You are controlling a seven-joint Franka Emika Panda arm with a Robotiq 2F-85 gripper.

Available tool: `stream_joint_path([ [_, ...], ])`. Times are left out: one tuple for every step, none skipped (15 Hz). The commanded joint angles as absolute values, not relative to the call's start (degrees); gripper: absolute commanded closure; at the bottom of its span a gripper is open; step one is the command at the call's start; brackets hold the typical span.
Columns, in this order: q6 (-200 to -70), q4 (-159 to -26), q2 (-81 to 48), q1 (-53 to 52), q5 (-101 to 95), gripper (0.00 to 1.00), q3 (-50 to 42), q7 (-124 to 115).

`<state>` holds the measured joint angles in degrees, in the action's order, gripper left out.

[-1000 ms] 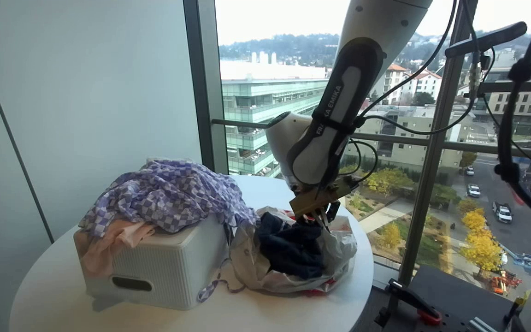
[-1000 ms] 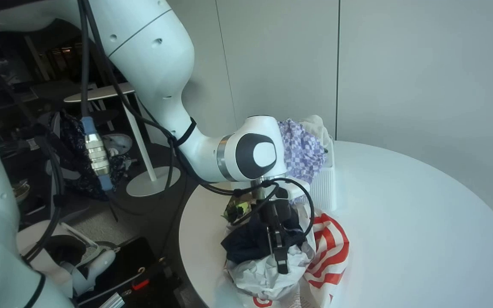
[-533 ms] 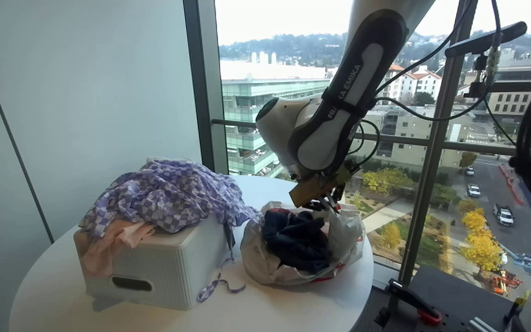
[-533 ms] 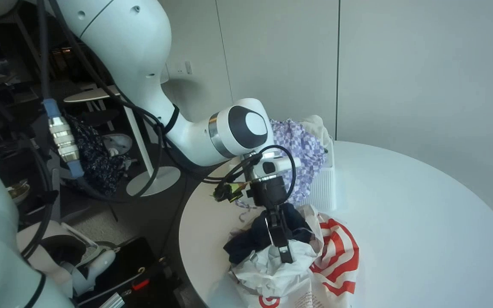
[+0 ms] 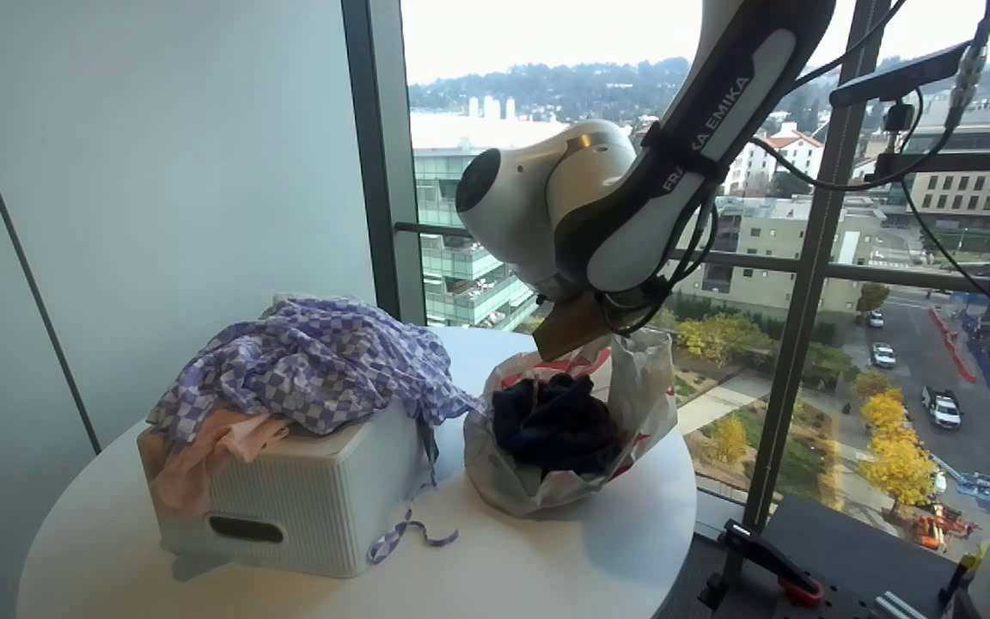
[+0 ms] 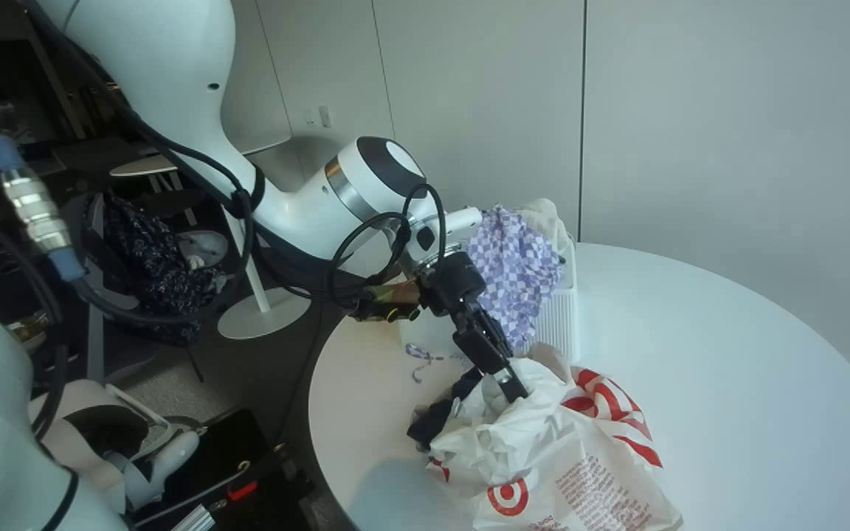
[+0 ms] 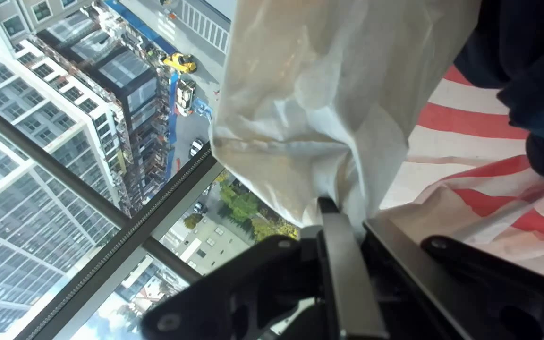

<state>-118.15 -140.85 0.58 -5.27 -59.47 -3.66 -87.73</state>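
We take this for an office-style room used as a robotics lab, high above a grey paved street. In an exterior view we find a jointed white-and-black robot arm at upper right, before tall dark-framed glass windows. In an exterior view we see smooth pale wall panels at upper right and a white round-topped pedestal table at left.

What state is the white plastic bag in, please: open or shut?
The white plastic bag is open: in an exterior view its mouth gapes, with dark cloth visible inside.
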Motion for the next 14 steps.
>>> stream_joint_path([
  [-115.81, -143.99, 7.30, -4.34, -64.44, 0.93, -0.52, -95.14],
  [-115.76, -144.37, 8.40, -4.40, -65.48, 0.93, 0.10, -96.50],
  [-116.14, -144.45, 9.19, -4.45, -67.32, 0.94, 0.69, -97.60],
  [-116.06, -144.31, 9.55, -4.52, -69.68, 0.96, 1.35, -99.14],
  [-115.64, -144.00, 9.57, -4.74, -72.64, 0.96, 2.19, -100.35],
  [-116.04, -143.71, 9.59, -4.77, -74.88, 0.98, 2.61, -101.35],
  [-117.68, -142.85, 8.52, -4.73, -77.00, 0.98, 2.71, -101.77],
  [-117.93, -142.18, 7.48, -4.70, -79.64, 1.00, 3.01, -103.05],
  [-118.77, -141.66, 6.63, -4.81, -81.45, 1.00, 3.19, -104.09],
  [-119.35, -141.38, 6.24, -4.91, -83.10, 1.00, 3.33, -105.54],
  [-120.21, -141.23, 5.85, -4.99, -83.98, 1.00, 3.35, -106.28],
  [-121.44, -141.24, 5.62, -4.99, -84.29, 1.00, 3.24, -106.70],
  [-123.18, -141.24, 5.44, -4.90, -85.05, 1.00, 3.07, -107.27],
  [-125.72, -141.28, 5.48, -4.74, -86.64, 1.00, 2.84, -108.34],
])
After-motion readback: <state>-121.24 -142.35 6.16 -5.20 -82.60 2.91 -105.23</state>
